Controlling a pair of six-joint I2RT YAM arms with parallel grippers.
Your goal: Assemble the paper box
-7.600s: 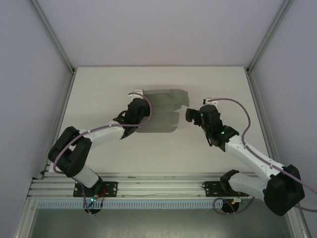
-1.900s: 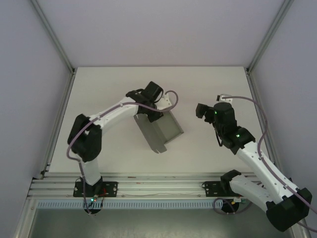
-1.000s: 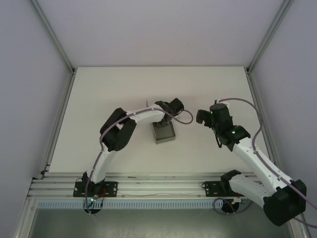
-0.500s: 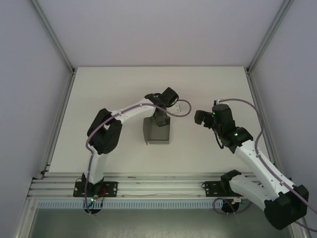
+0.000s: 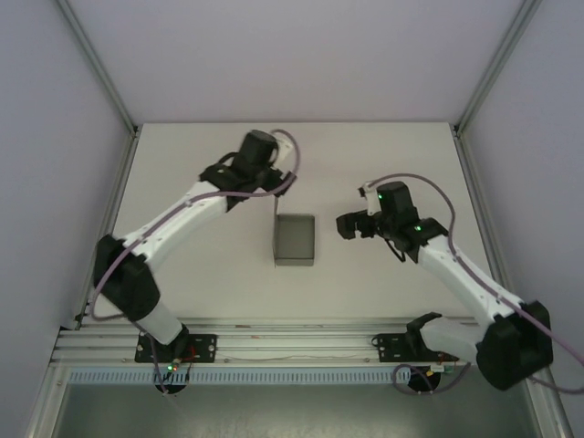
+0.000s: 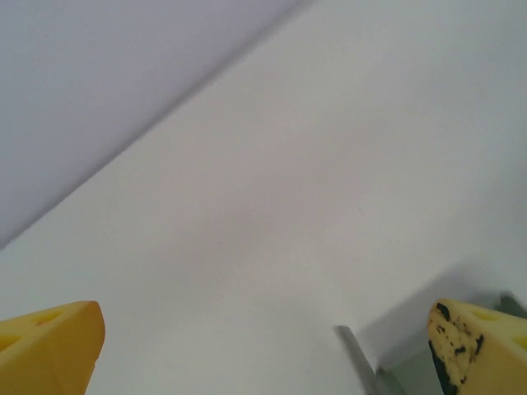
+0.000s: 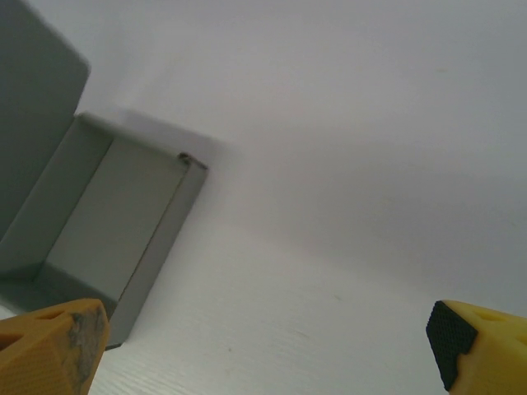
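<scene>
The paper box [image 5: 296, 240] is a small grey cardboard box resting open-topped on the table, with one flap [image 5: 276, 230] standing up along its left side. My left gripper [image 5: 274, 187] hovers open just behind and left of it, touching nothing. In the left wrist view the left gripper [image 6: 263, 354] is empty, and a thin edge of the paper box [image 6: 356, 355] shows beside the right fingertip [image 6: 478, 341]. My right gripper [image 5: 350, 226] stands open a little right of the box. The right wrist view has the right gripper [image 7: 263, 354] empty, with the paper box [image 7: 115, 222] off to the left.
The white table [image 5: 201, 265] is walled on three sides. Aluminium frame posts [image 5: 105, 82] run along the left and right edges. A metal rail [image 5: 292, 345] carrying both arm bases lies at the near edge.
My left gripper has opened, let go of the box and risen. The box now rests free on the table. The right gripper has moved slightly left toward the box.
</scene>
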